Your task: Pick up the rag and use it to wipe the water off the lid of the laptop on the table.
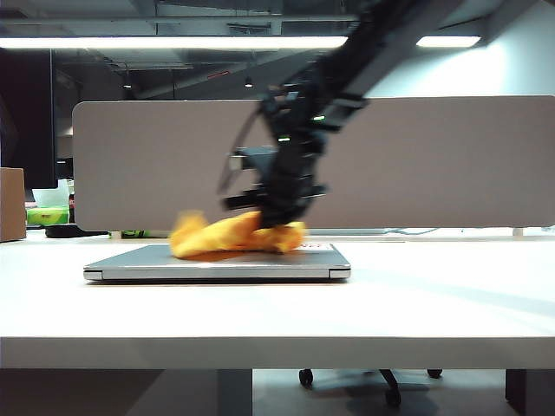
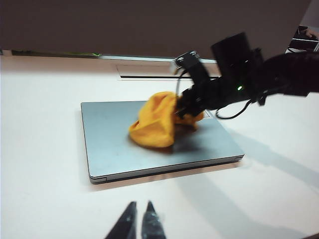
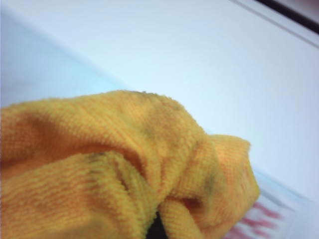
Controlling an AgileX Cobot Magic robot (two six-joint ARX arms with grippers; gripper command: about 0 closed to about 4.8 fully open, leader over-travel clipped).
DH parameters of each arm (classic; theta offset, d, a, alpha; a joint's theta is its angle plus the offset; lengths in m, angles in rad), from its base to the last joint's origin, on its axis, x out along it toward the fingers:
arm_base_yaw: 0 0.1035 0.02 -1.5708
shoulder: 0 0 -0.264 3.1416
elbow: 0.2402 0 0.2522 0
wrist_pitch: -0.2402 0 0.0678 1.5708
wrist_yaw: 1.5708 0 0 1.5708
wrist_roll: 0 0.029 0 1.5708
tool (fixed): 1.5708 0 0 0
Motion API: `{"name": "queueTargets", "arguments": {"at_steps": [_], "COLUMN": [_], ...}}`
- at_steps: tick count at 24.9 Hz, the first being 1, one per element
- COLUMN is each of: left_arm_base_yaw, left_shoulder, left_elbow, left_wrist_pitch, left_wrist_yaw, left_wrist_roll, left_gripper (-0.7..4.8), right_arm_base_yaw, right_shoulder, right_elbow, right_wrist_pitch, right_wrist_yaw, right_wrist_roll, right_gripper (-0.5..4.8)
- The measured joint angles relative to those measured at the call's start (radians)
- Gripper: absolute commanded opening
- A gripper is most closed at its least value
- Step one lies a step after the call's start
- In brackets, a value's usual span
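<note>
From the front, the closed silver-grey laptop [image 1: 217,262] lies flat on the white table [image 1: 277,321] before the grey divider panel [image 1: 434,160], and the yellow-orange rag [image 1: 232,236] sits bunched on its lid [image 1: 139,256], blurred at its edges. The right arm slants down from the upper right, its right gripper [image 1: 282,227] clenched on the right end of the rag. A cardboard box [image 1: 11,204] stands at the far left. The left wrist view looks down on what the front view hides: the whole bare stretch of the lid [image 2: 107,134], with the rag [image 2: 157,121] heaped past the middle of it and the right gripper [image 2: 185,110] biting into its far side. Near the lower edge the left gripper [image 2: 138,221] hangs over bare table [image 2: 40,189] short of the laptop [image 2: 164,167], its tips pressed together and holding nothing. The right wrist view is filled by the rag [image 3: 114,169], its terry loops plain, with a red-printed white sticker [image 3: 259,219] peeping out beside it.
</note>
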Motion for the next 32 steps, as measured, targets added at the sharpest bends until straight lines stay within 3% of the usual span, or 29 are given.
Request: {"name": "queueTargets", "arguments": {"at_steps": [3, 9, 14, 17, 22, 24, 28, 30, 32], "left_arm_base_yaw": [0.0, 0.0, 0.0, 0.0, 0.0, 0.0, 0.0, 0.0, 0.0], "left_shoulder": [0.0, 0.0, 0.0, 0.0, 0.0, 0.0, 0.0, 0.0, 0.0], "left_elbow": [0.0, 0.0, 0.0, 0.0, 0.0, 0.0, 0.0, 0.0, 0.0], "left_wrist_pitch": [0.0, 0.0, 0.0, 0.0, 0.0, 0.0, 0.0, 0.0, 0.0], "left_wrist_yaw": [0.0, 0.0, 0.0, 0.0, 0.0, 0.0, 0.0, 0.0, 0.0], "left_wrist_roll": [0.0, 0.0, 0.0, 0.0, 0.0, 0.0, 0.0, 0.0, 0.0], "left_gripper": [0.19, 0.19, 0.19, 0.19, 0.19, 0.19, 0.19, 0.19, 0.19], "right_arm_base_yaw": [-0.049, -0.028, -0.049, -0.061, -0.132, -0.183, -0.233, -0.232, -0.232], "right_shoulder": [0.0, -0.007, -0.153, -0.255, -0.363, -0.379, -0.419, -0.438, -0.454], "right_elbow": [0.026, 0.134, 0.227, 0.23, 0.229, 0.227, 0.227, 0.226, 0.225], "right_wrist_pitch": [-0.085, -0.201, -0.272, -0.313, -0.546, -0.64, -0.804, -0.858, -0.859], "right_wrist_yaw": [0.014, 0.015, 0.172, 0.205, 0.201, 0.202, 0.163, 0.133, 0.13], "right_wrist_roll": [0.002, -0.009, 0.016, 0.014, 0.013, 0.014, 0.016, 0.03, 0.049], "right_gripper": [-0.05, -0.05, -0.05, -0.05, -0.03, 0.51, 2.35, 4.19, 4.79]}}
